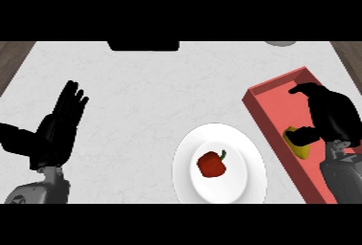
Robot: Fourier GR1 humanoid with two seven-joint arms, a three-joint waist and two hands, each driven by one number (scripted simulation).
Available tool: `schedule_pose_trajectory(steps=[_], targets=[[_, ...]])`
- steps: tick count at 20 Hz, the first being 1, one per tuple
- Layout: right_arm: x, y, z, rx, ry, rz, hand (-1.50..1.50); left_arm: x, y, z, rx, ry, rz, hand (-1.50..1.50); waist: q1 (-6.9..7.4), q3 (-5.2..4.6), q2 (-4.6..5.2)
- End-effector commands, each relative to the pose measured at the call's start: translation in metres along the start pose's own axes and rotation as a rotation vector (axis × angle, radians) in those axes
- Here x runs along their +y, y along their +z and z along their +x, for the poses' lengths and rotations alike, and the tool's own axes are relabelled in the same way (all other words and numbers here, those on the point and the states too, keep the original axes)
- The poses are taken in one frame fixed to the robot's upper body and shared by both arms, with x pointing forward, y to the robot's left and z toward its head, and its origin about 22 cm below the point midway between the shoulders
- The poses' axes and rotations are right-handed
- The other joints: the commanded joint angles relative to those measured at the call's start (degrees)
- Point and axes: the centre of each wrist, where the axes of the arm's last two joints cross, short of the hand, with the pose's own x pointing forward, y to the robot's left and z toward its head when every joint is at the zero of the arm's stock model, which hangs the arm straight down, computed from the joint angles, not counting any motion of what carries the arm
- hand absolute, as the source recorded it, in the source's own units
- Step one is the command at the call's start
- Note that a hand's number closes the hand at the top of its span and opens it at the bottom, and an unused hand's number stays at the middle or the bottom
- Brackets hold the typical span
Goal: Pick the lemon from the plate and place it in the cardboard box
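The lemon [299, 146] sits inside the red box [263, 108], under the right hand [331, 117], whose fingers are open. Just left of those fingers, the white plate [236, 190] holds a red pepper [211, 164]. Open pale counter [141, 91] spreads leftward to the left hand [56, 129], fingers straight, resting.

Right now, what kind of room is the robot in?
Probably a kitchen. There is a pale marbled counter, a white plate with a red pepper on it, and a lemon under the robot's right hand in a red box.
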Motion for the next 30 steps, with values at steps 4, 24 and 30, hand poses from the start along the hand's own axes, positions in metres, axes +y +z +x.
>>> schedule_pose_trajectory(steps=[4,24,30], targets=[[-0.024,-0.004,-0.008,-0.16,-0.276,-0.353,-1.5,0.009,-0.001,0.008,-0.009,0.005,0.003,0.0,-0.27,0.09,-0.17],[-0.062,0.017,-0.116,-0.058,-1.14,-0.482,-1.5,0.012,-0.018,0.007,-0.024,-0.001,0.021,0.0,-0.58,-0.03,-0.13],[-0.05,0.049,-0.18,-0.072,-1.154,-0.522,-1.5,0.009,0.012,-0.012,-0.001,0.004,0.0,0.0,-0.48,-0.02,-0.22]])
